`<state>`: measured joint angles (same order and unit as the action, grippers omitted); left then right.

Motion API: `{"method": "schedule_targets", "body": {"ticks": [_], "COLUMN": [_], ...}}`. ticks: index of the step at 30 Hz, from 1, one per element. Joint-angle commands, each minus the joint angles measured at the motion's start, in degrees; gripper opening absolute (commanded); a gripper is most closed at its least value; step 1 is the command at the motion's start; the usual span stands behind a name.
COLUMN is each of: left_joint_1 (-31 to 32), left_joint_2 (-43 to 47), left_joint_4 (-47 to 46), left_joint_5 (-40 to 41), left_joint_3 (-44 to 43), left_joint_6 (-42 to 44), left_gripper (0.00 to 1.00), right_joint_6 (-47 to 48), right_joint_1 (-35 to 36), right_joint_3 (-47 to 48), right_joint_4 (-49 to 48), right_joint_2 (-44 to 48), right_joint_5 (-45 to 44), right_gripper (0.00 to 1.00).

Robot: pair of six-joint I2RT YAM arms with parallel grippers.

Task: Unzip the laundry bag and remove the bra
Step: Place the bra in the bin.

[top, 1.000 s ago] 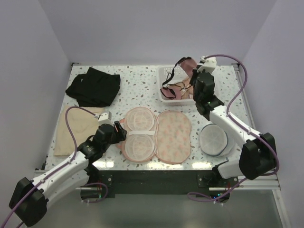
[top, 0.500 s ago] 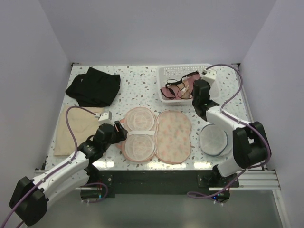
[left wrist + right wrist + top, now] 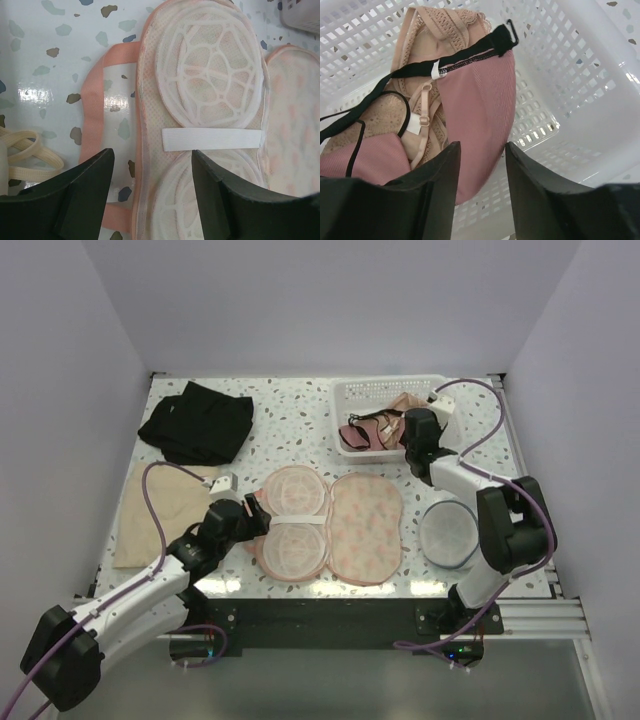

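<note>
The pink laundry bag [image 3: 366, 527] lies spread open in the middle of the table, its mesh-domed half [image 3: 210, 90] crossed by a white elastic band [image 3: 212, 139]. My left gripper [image 3: 255, 520] hovers low over the bag's left edge, open [image 3: 152, 160], with nothing between its fingers. The pink bra with black straps [image 3: 480, 95] lies in the white basket [image 3: 390, 388] on top of a beige lace bra [image 3: 445, 25]. Just above it sits my right gripper [image 3: 410, 435], jaws apart [image 3: 482, 150] and straddling the pink cup without pinching it.
A black garment [image 3: 200, 422] is heaped at the back left. A beige cloth [image 3: 165, 510] lies along the left edge, and a beige strap [image 3: 25, 155] shows by my left finger. A round grey mesh bag [image 3: 448, 533] rests at the front right.
My right gripper came down from above the basket with the pink bra, set it inside and opened. The left gripper stayed by the bag's left edge.
</note>
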<state>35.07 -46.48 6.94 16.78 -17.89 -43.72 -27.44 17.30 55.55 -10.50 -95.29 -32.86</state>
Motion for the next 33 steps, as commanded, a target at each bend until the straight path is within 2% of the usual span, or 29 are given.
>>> {"method": "schedule_targets", "body": {"ticks": [1,5,19,23,30,33], "left_joint_1": [0.3,0.3,0.3,0.3,0.3,0.3], "left_joint_2": [0.0,0.1,-2.6,-3.8,-5.3,-5.8], "left_joint_4": [-2.4,-2.1,-3.1,-3.9,-5.1,-5.0], "left_joint_5": [0.8,1.2,1.2,1.4,2.0,2.0], "left_joint_3": [-1.0,-1.4,-4.6,-4.8,-4.1,-4.4], "left_joint_6": [1.4,1.8,3.7,4.0,3.6,4.2], "left_gripper": [0.69,0.7,0.71,0.71,0.71,0.71], "right_joint_6": [-1.1,-0.2,2.1,1.1,-2.3,-3.8], "right_joint_1": [-0.2,-0.2,-0.2,-0.2,0.7,2.0], "right_joint_3": [1.9,0.9,-3.1,-5.9,-14.1,-15.0], "right_joint_4": [0.1,-1.5,1.3,7.7,13.5,18.5], "right_joint_2": [1.8,4.4,17.0,22.4,32.8,35.2], "right_joint_5": [1.0,1.9,1.7,6.2,12.3,14.3], "right_gripper": [0.48,0.52,0.54,0.53,0.52,0.47]}}
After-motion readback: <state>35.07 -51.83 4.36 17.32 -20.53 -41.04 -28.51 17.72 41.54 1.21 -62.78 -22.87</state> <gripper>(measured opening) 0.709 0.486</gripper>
